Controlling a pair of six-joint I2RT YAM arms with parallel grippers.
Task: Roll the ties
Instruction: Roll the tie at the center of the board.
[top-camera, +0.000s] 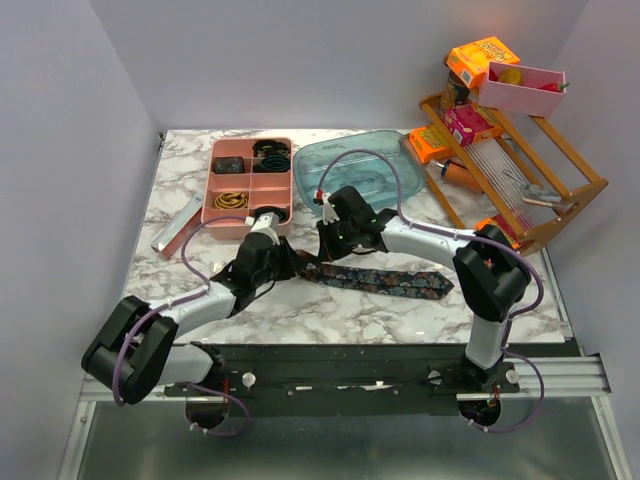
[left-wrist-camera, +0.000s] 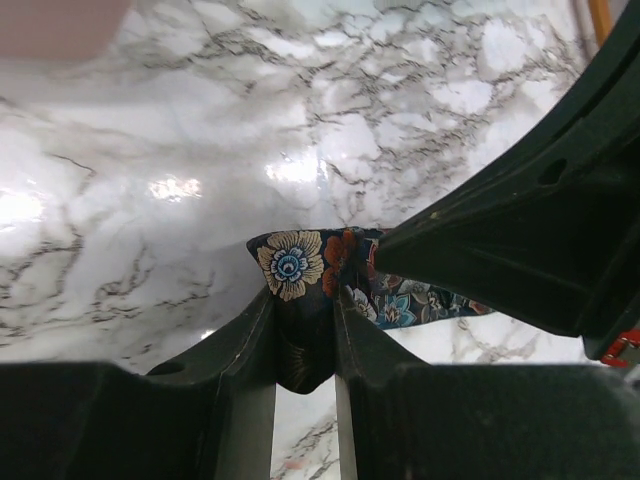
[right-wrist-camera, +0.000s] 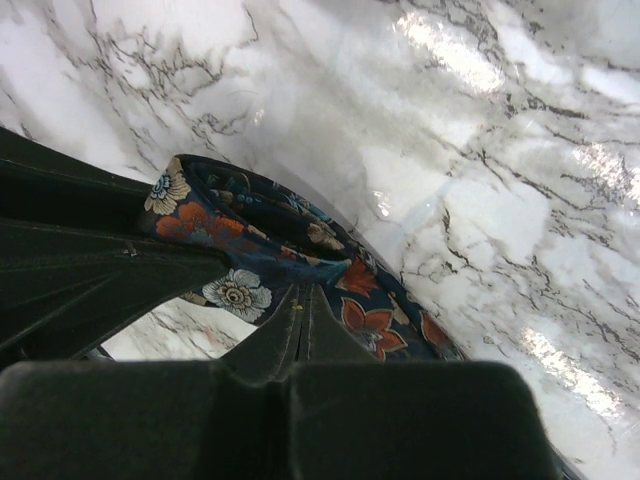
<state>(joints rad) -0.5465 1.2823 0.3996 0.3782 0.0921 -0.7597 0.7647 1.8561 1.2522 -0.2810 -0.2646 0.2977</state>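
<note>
Across the middle of the marble desk (top-camera: 180, 190), we see one tie (top-camera: 390, 280) lying flat. Its long axis runs left to right in the overhead view, slanting slightly downward. The broad pointed end aims toward the right edge of the frame and the narrow end toward the centre, where both arms meet. At that narrow end the fabric is curled back on itself.

The left gripper (left-wrist-camera: 303, 312) has its jaws clamped on this fold of cloth, as its wrist view shows. The right gripper (right-wrist-camera: 300, 300) has its jaws pressed together, tips touching the curl; whether cloth is caught between them we cannot tell.

Toward the upper left stands a pink divided tray (top-camera: 212, 190). Dark coils sit in its upper right compartments and a yellow-brown coil in its lower left one. Just right of it sits a pale blue translucent tray (top-camera: 310, 160).

The tie is navy-black, printed with orange, red and pale-blue flowers.
</note>
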